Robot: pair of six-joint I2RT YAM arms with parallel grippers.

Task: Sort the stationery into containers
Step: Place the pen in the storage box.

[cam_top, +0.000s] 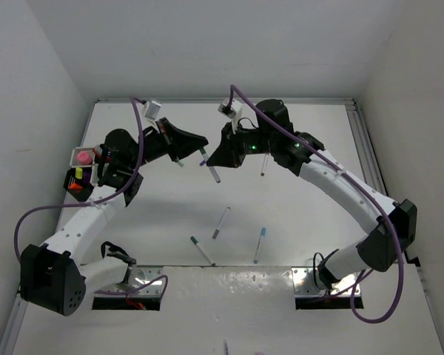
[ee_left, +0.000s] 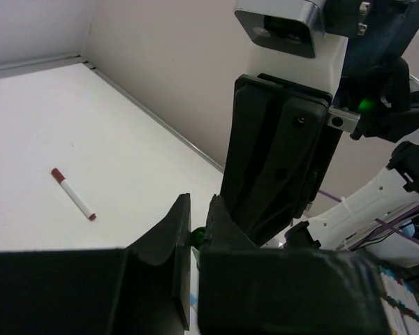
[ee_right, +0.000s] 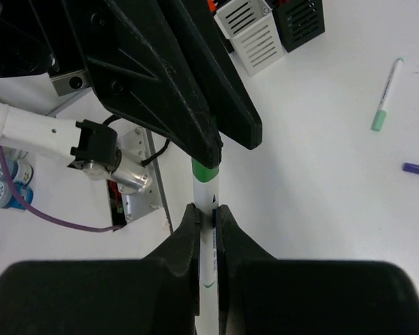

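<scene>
We see the green-capped pen (cam_top: 214, 174) above the far middle of the table (cam_top: 296, 214), both grippers clamped on it: right gripper (ee_right: 208, 209) on the barrel (ee_right: 207, 195), left gripper (ee_left: 198, 209) on the cap (ee_left: 195, 237). The left wrist view shows just that cap, plus a red-capped pen (ee_left: 73, 193) lying on the table. The right shows the barrel, its print unreadable.

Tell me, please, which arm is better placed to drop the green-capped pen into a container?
Left: the left fingers grip the green-capped pen too, and the white container and black container stand on its side.
</scene>
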